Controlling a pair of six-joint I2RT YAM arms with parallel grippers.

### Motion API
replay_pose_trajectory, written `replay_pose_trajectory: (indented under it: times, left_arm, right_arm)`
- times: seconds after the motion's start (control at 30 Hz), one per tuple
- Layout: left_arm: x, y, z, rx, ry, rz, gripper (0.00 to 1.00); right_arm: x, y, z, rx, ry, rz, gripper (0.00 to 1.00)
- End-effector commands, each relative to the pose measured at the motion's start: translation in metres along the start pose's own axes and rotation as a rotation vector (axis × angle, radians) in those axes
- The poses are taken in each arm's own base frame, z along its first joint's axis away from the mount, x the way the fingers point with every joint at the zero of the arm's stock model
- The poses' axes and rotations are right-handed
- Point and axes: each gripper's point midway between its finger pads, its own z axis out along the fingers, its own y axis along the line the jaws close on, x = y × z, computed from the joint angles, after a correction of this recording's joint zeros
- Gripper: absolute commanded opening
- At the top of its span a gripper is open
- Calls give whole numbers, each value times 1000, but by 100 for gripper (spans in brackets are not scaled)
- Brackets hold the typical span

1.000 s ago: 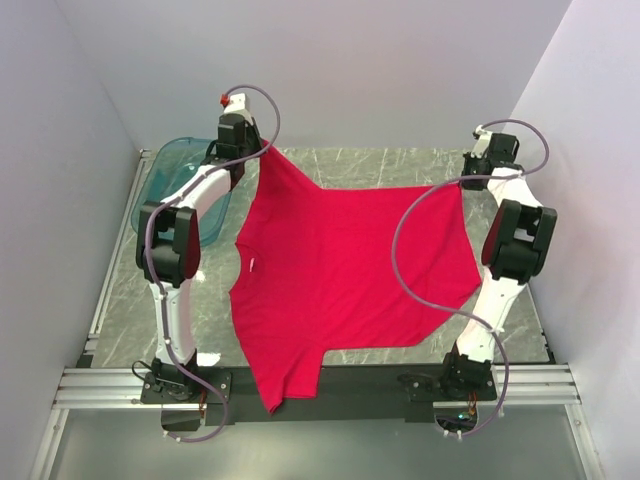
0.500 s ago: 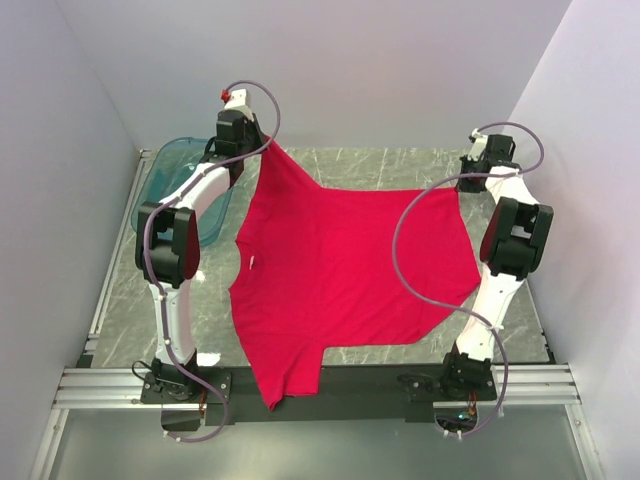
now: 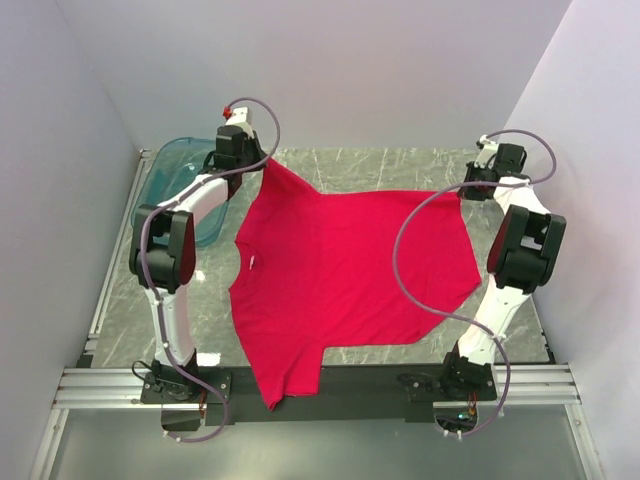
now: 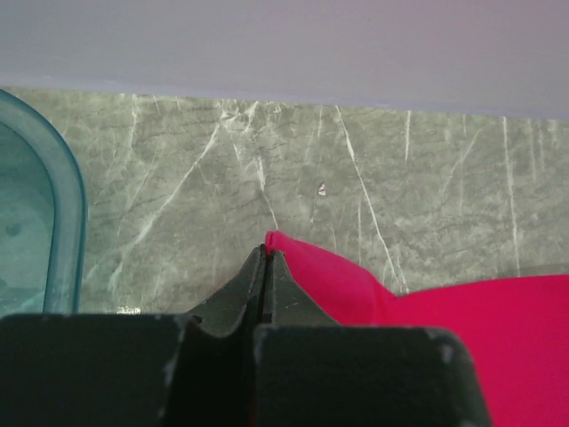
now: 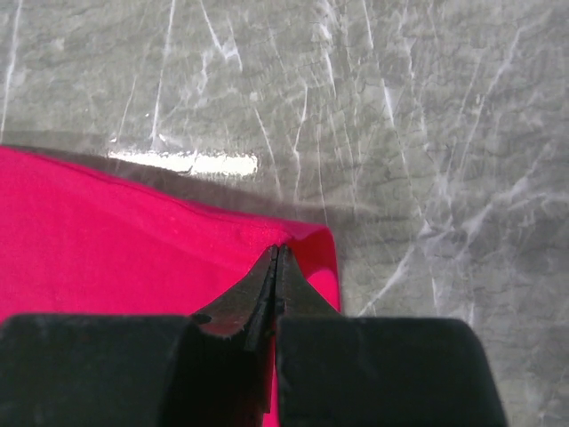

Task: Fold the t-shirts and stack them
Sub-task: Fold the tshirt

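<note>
A plain red t-shirt (image 3: pixel 350 275) is stretched out over the marble table, its near part hanging past the front edge. My left gripper (image 3: pixel 262 160) is shut on its far left corner, seen as a red tip at the closed jaws in the left wrist view (image 4: pixel 265 252). My right gripper (image 3: pixel 465 190) is shut on the far right corner, with red cloth (image 5: pixel 133 240) spreading left of the closed jaws (image 5: pixel 277 253). Both corners are lifted off the table.
A translucent teal tub (image 3: pixel 180 190) stands at the back left beside the left arm; its rim shows in the left wrist view (image 4: pixel 53 205). Grey walls enclose the table on three sides. A metal rail (image 3: pixel 320 385) runs along the front edge.
Both arms have moved slightly toward the front edge, the shirt's far edge staying about as taut. Both grips are unchanged.
</note>
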Motion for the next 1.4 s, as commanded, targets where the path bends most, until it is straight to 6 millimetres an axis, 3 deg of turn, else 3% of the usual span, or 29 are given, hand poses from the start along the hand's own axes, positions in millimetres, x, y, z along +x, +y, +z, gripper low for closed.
replay_pose_trajectory:
  times: [0.0, 0.23, 0.5, 0.67, 0.9, 1.37]
  left_arm:
    - [-60, -25, -31, 80, -151, 24, 0]
    - [-63, -32, -56, 109, -168, 27, 0]
    - [-44, -28, -86, 109, -150, 24, 0]
    - [-34, -25, -96, 99, -139, 18, 0]
    - [-37, -26, -113, 97, -153, 20, 0]
    - [-21, -17, -145, 62, -152, -8, 0]
  right_arm:
    - [-34, 5, -24, -23, -116, -42, 0]
    - [-29, 0, -32, -31, -118, -30, 0]
    - [-23, -9, -38, -37, -119, -1, 0]
    - [-14, -13, -44, -44, -112, 10, 0]
    - [-3, -12, -54, -53, -112, 11, 0]
    - [7, -22, -64, -47, -107, 38, 0]
